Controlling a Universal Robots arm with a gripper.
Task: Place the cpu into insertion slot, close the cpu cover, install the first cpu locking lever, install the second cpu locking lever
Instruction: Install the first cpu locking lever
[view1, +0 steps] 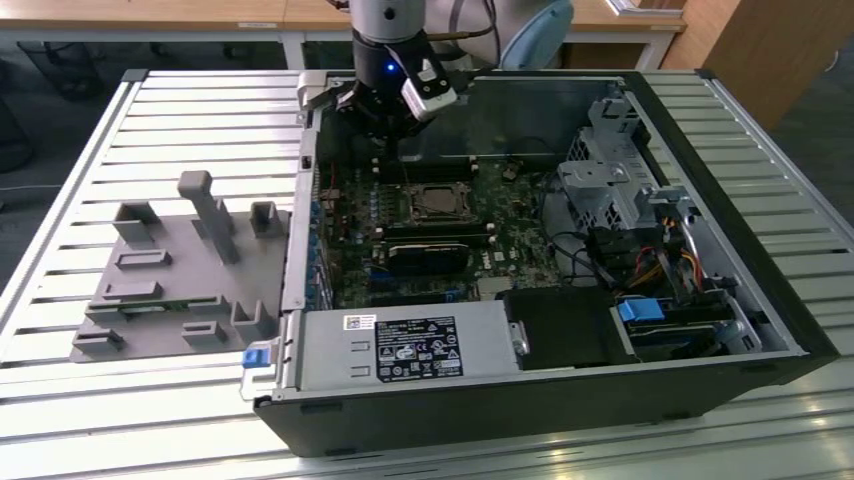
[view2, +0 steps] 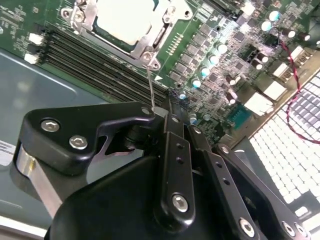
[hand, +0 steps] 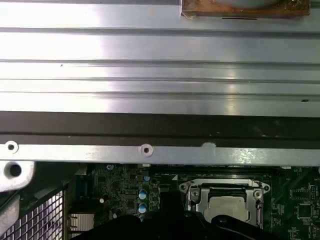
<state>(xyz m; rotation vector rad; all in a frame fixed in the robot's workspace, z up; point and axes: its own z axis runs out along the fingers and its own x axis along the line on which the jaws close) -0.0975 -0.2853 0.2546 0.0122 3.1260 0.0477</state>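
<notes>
cpu (view2: 124, 20) under cpu cover (view2: 148, 46) — gripper (view2: 167, 115) near, off one corner

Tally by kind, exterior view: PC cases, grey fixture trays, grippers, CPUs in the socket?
PC case: 1
grey fixture tray: 1
gripper: 1
cpu: 1
Total: 4

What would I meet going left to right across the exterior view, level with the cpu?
First the grey fixture, then the cpu, then the silver drive cage, then the black case wall.
</notes>
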